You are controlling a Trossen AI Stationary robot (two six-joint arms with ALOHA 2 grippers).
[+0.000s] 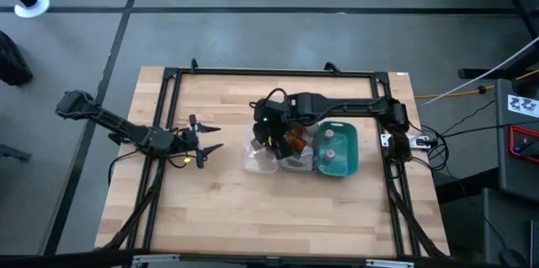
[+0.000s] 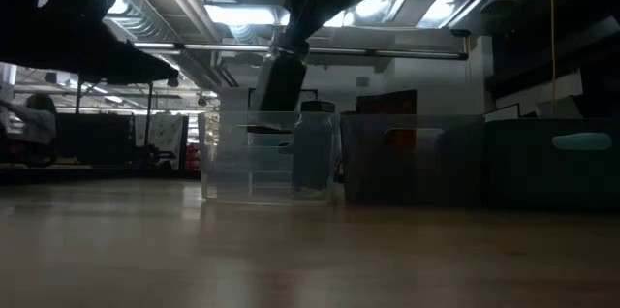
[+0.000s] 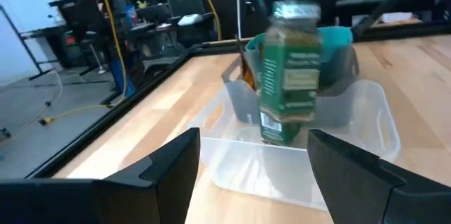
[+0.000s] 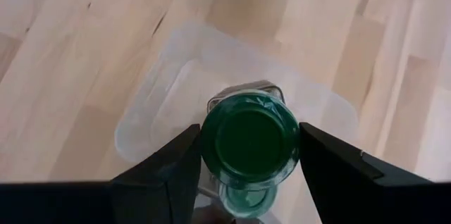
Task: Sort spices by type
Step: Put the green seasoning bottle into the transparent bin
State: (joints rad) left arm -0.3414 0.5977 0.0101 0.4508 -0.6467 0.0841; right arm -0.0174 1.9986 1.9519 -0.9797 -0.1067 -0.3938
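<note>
right gripper (image 4: 250,146): clamped on green jar (image 4: 250,139), fingers either side just under the lid; we read this as a top-down grip so it drops in upright.
green jar: hanging over/inside the clear tray (image 4: 162,76), upright; can't tell if its base touches the floor. We'd judge this is the place step for the green type.
2nd green lid: we see one directly below the held jar in the right wrist view, so prob. its pair is already in that tray.
clear tray: left-most of the tray row, mid table (image 1: 257,160); grey tray (image 1: 296,160) next, teal tray (image 1: 354,137) right.
teal tray: two small jars (image 1: 328,146) inside, lid colour not clear from above.
sachet: brown-orange bit (image 1: 295,142) by the grey tray, under the arm; 2nd not seen.
left gripper (image 1: 206,137): fingers apart, empty, parked left of the trays, pointing at them; waiting.
label: green w/ pale panels (image 3: 285,76), text not legible; no brand readable.
risk: jar tips if released high.
</note>
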